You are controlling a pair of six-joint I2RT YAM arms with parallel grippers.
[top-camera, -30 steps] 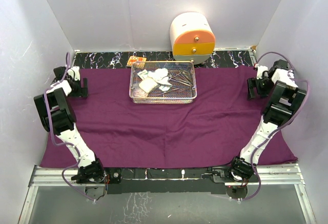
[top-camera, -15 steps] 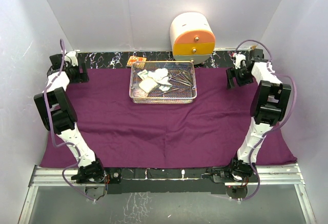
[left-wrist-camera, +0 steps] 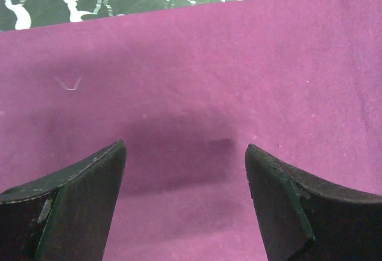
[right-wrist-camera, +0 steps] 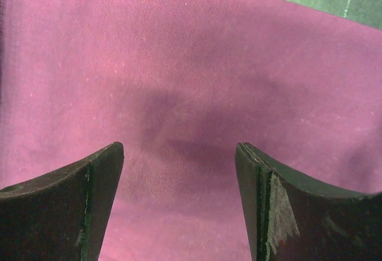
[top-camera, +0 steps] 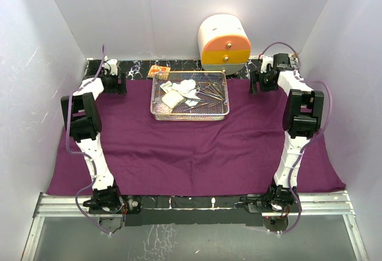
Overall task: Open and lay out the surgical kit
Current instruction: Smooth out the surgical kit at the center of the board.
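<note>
Left gripper [left-wrist-camera: 185, 153], right gripper [right-wrist-camera: 179, 149]: jaws spread wide, empty, over cloth [top-camera: 197, 153]. Cloth: purple, laid flat; tray [top-camera: 190, 118] on it with gauze [top-camera: 185, 86], forceps [top-camera: 212, 91]

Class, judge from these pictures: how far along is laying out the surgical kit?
Done: cloth spread flat. In hand: nothing; left fingers and right fingers hover open over its far edge. Left: gauze and forceps lie in the tray, not laid out.

No legible text, label, brand, number or sign on anything in view.
</note>
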